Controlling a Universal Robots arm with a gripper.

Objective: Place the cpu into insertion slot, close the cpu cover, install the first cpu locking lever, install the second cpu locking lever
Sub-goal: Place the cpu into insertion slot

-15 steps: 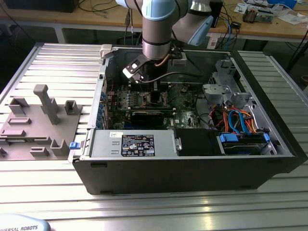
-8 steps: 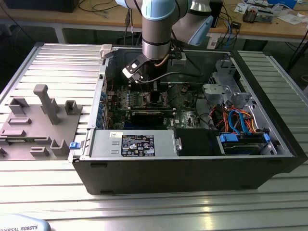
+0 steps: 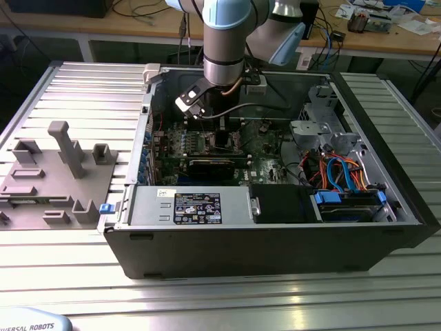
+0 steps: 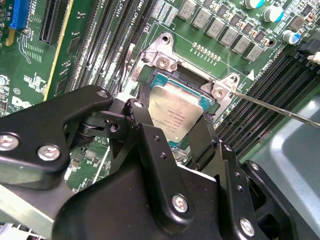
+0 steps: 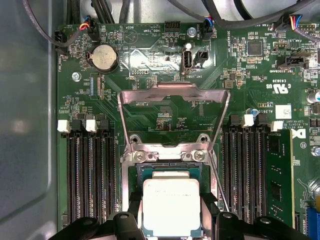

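The cpu [image 5: 171, 206], a silvery square chip, is clamped between my gripper's [image 5: 171, 217] two black fingers [image 5: 134, 216], which press on two opposite edges. It hovers just over the insertion slot [image 5: 170, 169], a dark socket with a metal rim in the green board. The cpu cover [image 5: 172, 107], a thin metal frame, stands flipped open beyond the slot. In the second wrist view the cpu [image 4: 177, 112] sits slightly tilted over the slot [image 4: 165, 75], with the gripper [image 4: 172, 127] around it. A thin lever rod [image 4: 280, 111] juts out to one side. In the exterior view the gripper [image 3: 222, 138] reaches down into the open computer case.
Long black memory slots [image 5: 92, 175] flank the socket on both sides, one with a green memory stick [image 5: 278, 175]. A coin battery [image 5: 106, 57] and cables lie beyond the cover. The case holds a power supply [image 3: 196, 207] and a drive cage [image 3: 344, 193]; a grey fixture [image 3: 55, 172] sits on the exterior view's left.
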